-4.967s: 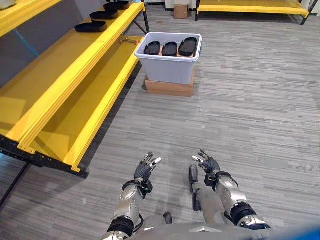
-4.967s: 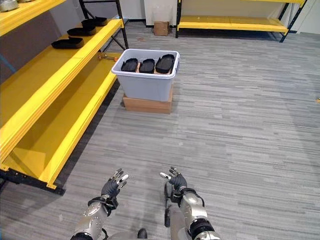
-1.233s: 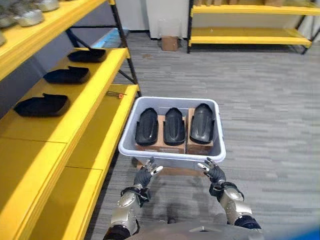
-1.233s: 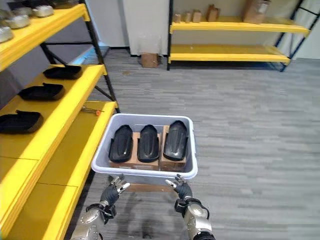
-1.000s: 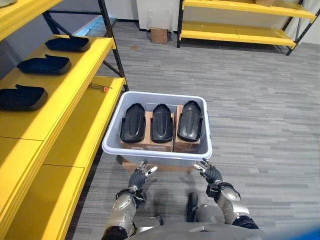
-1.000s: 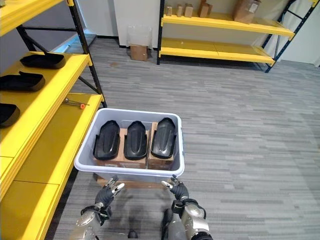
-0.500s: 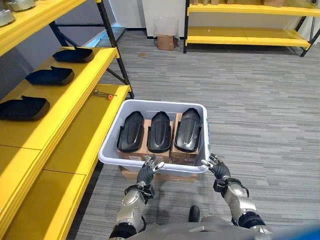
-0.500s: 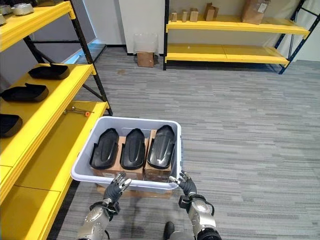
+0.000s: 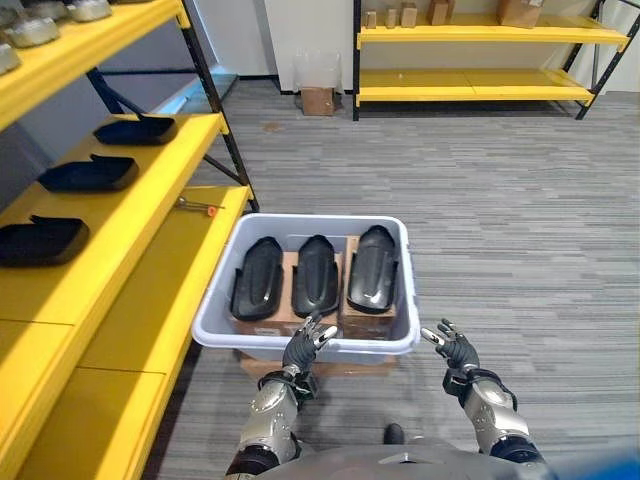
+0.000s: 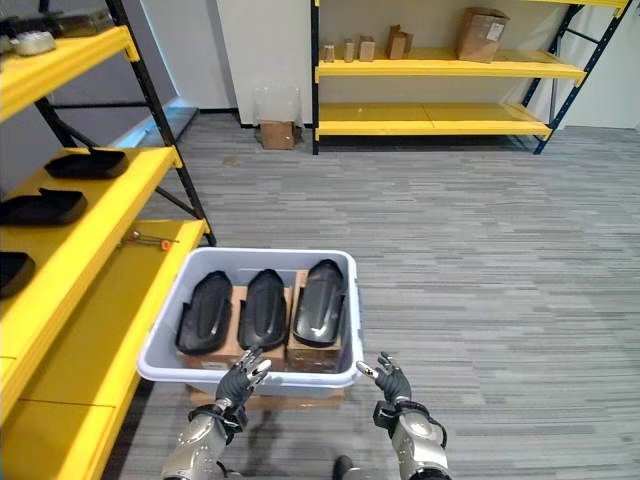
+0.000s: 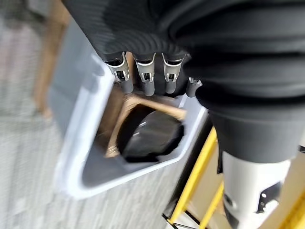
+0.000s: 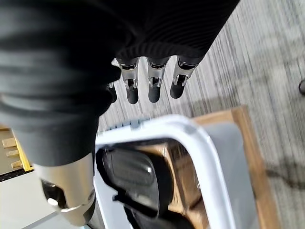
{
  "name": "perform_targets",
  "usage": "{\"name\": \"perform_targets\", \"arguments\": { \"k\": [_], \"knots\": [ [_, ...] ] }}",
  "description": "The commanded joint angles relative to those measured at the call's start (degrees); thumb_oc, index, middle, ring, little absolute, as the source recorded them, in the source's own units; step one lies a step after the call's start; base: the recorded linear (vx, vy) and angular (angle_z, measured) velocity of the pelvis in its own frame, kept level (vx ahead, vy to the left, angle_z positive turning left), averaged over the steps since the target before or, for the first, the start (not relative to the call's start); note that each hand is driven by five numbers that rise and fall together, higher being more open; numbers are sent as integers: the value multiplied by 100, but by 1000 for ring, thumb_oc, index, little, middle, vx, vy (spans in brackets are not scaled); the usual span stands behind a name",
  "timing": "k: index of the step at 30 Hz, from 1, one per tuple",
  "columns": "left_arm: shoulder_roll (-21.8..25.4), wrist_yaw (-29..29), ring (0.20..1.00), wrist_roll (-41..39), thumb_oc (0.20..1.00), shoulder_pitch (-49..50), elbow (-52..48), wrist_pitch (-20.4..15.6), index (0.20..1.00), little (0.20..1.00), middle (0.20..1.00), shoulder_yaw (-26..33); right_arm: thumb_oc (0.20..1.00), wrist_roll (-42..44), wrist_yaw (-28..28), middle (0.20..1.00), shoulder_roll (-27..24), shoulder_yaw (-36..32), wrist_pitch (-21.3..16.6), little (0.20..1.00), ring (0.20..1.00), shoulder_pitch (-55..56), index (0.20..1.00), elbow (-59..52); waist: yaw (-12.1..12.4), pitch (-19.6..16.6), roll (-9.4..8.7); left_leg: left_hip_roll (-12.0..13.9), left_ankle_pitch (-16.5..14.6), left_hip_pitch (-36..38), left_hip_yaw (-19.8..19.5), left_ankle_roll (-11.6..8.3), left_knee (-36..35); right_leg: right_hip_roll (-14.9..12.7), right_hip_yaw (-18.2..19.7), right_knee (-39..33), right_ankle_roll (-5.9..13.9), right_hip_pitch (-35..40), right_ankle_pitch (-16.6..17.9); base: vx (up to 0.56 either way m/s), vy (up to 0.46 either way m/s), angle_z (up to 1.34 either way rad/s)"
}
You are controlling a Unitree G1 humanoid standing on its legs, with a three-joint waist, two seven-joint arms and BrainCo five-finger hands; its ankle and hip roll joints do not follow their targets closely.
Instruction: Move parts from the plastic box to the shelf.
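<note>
Parts (image 9: 315, 275), three black moulded shells, lay side by side on cardboard inside the grey plastic box (image 9: 399, 268), at 12 o'clock from both hands. Yellow shelf (image 9: 150, 215) stood at 9 o'clock. Left hand (image 9: 303, 347) and right hand (image 9: 455, 351) hovered near the box's front rim, fingers spread wide, empty.

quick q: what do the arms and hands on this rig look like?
Two silver-grey metal forearms with dark joint rings. Each wrist and hand back sits under a black ribbed cover. The left hand and right hand have silver fingers capped with dark rounded tips, plus a separate thumb. No markings are readable on them.
</note>
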Motion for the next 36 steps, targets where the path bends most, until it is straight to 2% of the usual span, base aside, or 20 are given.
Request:
{"name": "perform_targets", "arguments": {
  "k": [1, 5, 14, 15, 17, 21, 23, 24, 26, 27, 31, 34, 36],
  "knots": [
    [112, -135, 1000, -76, 1000, 63, -441, -252, 1000, 1000, 1000, -142, 1000, 50, 102, 1000, 387, -46, -254, 1000, 1000, -254, 1000, -304, 179, -4, -8, -253, 173, 187, 104, 338, -94, -683, 293, 231, -22, 147, 77, 26, 236, -20],
    [313, -107, 1000, -95, 1000, -87, -561, -315, 1000, 1000, 1000, -221, 1000, 61, 183, 1000, 549, 105, -237, 1000, 1000, -287, 1000, -505, 149, 29, 80, -447, 160, 266, 123, 331, -94, -922, 145, 41, 14, 97, 93, 56, 200, 0],
    [542, -81, 1000, -225, 1000, -343, -1031, -329, 1000, 1000, 1000, -264, 1000, -120, 111, 1000, 444, 725, -156, 1000, 1000, -515, 1000, -1379, 55, 191, 133, -447, 160, 359, 168, 335, -94, -878, 94, -10, 90, 70, 39, 34, 17, -2],
    [559, -79, 1000, -263, 1000, -379, -1285, -310, 1000, 1000, 1000, -300, 1000, -348, -121, 1000, 201, 1053, -81, 1000, 1000, -810, 1000, -2102, 5, 335, 123, -407, 143, 378, 178, 346, -94, -811, 73, -10, 109, 43, 13, 20, -75, -28],
    [633, 5, 1000, -201, 1000, -607, -1678, -314, 1000, 1000, 1000, -634, 1000, -672, -509, 1000, -39, 1391, -33, 1000, 1000, -1582, 1000, -2402, 11, 703, 90, -335, 138, 384, 216, 349, -94, -705, 12, -10, 127, 35, -27, -72, -111, -25],
    [524, 122, 1000, -367, 1000, -967, -2169, -307, 1000, 1000, 1000, -880, 1000, -756, -879, 1000, -116, 1578, -7, 1000, 1000, -2526, 1000, -2309, 59, 1337, 51, -287, 191, 281, 202, 318, -94, -619, -84, -10, 149, -11, 28, -156, -74, -1],
    [485, 147, 1000, -395, 1000, -1037, -2227, -302, 1000, 1000, 1000, -882, 1000, -745, -946, 1000, -121, 1617, 6, 1000, 1000, -2695, 1000, -2284, 67, 1481, 40, -274, 201, 275, 201, 307, -94, -607, -98, -10, 148, -3, 37, -124, -56, 4],
    [372, 233, 1000, -502, 1000, -1263, -2483, -310, 1000, 1000, 1000, -934, 1000, -673, -1099, 1000, -61, 1628, 51, 1000, 1000, -3126, 1000, -2236, 88, 1833, 20, -246, 234, 211, 179, 273, -85, -592, -156, -10, 157, -37, 77, -135, -65, 5],
    [353, 269, 1000, -502, 1000, -1349, -2539, -324, 1000, 1000, 1000, -959, 1000, -659, -1143, 1000, -65, 1639, 46, 1000, 1000, -3301, 1000, -2139, 96, 1972, 19, -241, 247, 171, 167, 257, -68, -596, -178, -10, 156, -50, 96, -150, -55, 2],
    [284, 325, 1000, -520, 1000, -1538, -2660, -347, 1000, 1000, 1000, -1002, 1000, -581, -1286, 1000, -75, 1606, 36, 1000, 1000, -3746, 1000, -1866, 119, 2232, 32, -225, 286, 76, 127, 231, -46, -595, -206, -10, 148, -95, 134, -123, -42, 3],
    [264, 434, 1000, -510, 1000, -1735, -2784, -403, 1000, 1000, 1000, -1022, 1000, -486, -1476, 1000, -165, 1578, -69, 1000, 1000, -4338, 1000, -1365, 203, 2232, 96, -183, 352, -320, 63, 186, -48, -589, -253, 12, 137, -468, 180, -78, -31, 9],
    [-103, 373, 1000, -885, 1000, -1681, -2676, -313, 1000, 1000, 1000, -988, 1000, -295, -1670, 1000, -303, 1438, -181, 1000, 1000, -4795, 1000, -841, 282, 2232, 198, -150, 332, -518, 26, 133, -62, -612, -302, 0, 136, -619, 167, -9, -20, -2],
    [-132, 368, 1000, -955, 1000, -1729, -2644, -289, 1000, 1000, 1000, -1012, 1000, -261, -1745, 1000, -404, 1433, -247, 1000, 1000, -4984, 1000, -714, 304, 2232, 250, -148, 346, -667, -2, 116, -48, -626, -302, 18, 134, -737, 188, -9, -6, 2]
  ]
}}
